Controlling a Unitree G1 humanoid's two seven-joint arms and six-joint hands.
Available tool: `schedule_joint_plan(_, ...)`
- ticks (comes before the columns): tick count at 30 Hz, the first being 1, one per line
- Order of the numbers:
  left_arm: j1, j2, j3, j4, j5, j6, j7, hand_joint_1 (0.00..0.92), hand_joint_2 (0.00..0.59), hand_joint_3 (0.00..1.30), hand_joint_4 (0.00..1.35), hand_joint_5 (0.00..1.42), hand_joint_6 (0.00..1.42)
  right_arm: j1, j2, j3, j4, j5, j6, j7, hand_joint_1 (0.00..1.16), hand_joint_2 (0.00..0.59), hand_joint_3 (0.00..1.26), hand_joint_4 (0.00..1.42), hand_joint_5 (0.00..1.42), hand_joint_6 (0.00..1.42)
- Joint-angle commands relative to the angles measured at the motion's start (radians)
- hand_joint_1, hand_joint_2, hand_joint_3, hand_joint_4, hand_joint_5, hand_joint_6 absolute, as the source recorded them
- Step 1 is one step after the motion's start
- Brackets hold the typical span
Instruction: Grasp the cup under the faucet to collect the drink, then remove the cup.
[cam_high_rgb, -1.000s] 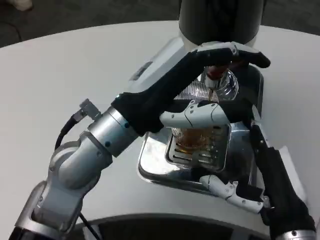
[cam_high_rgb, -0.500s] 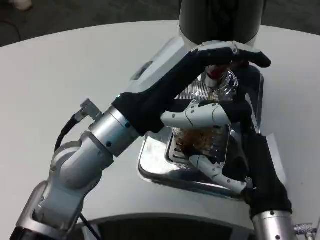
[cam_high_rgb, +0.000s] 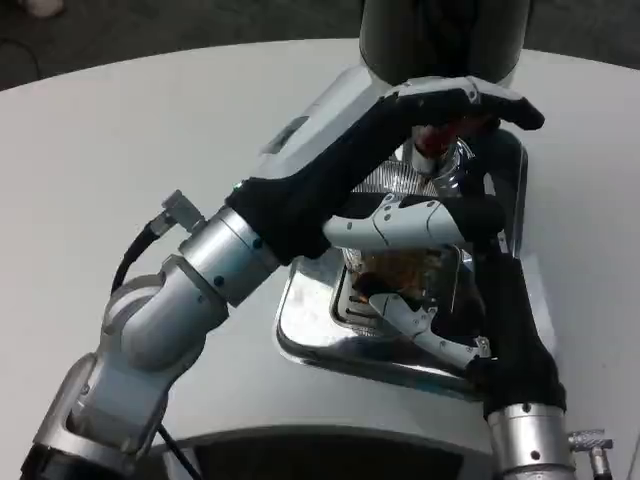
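A clear cup with amber drink stands on the chrome drip tray under the faucet. My left hand reaches across from the left; its fingers lie flat over the red faucet lever and its white thumb stretches out below, above the cup. My right hand comes up from the front right and is open beside the cup, palm on its right side and white fingers across its near side. Much of the cup is hidden by both hands.
The dark dispenser body rises behind the faucet on a white base. The round white table spreads to the left. My left forearm crosses the space to the left of the tray.
My right hand has moved up and to the left from the tray's front edge and is open beside the cup. My left hand stays on the lever.
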Motion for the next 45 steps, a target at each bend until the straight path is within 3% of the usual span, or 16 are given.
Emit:
schedule_joint_plan(1, 0.005, 0.019, -0.020, 0.027, 0.038, 0.016, -0.026, 0.000, 0.033, 0.42, 0.31, 0.34, 0.17, -0.015, -0.002, 0.005, 0.029, -0.009, -0.026, -0.010, 0.89, 0.163, 0.00, 0.03, 0.04, 0.10)
schedule_joint_plan(27, -0.008, 0.016, -0.027, 0.040, 0.053, 0.013, -0.023, 0.000, 0.032, 0.44, 0.32, 0.34, 0.18, -0.125, 0.009, 0.018, 0.169, -0.027, -0.033, -0.058, 0.88, 0.166, 0.00, 0.05, 0.05, 0.10)
schedule_joint_plan(45, -0.009, 0.018, -0.024, 0.035, 0.057, 0.016, -0.024, 0.000, 0.032, 0.44, 0.33, 0.34, 0.18, -0.163, 0.019, 0.026, 0.191, -0.044, -0.004, -0.102, 0.86, 0.169, 0.01, 0.06, 0.06, 0.08)
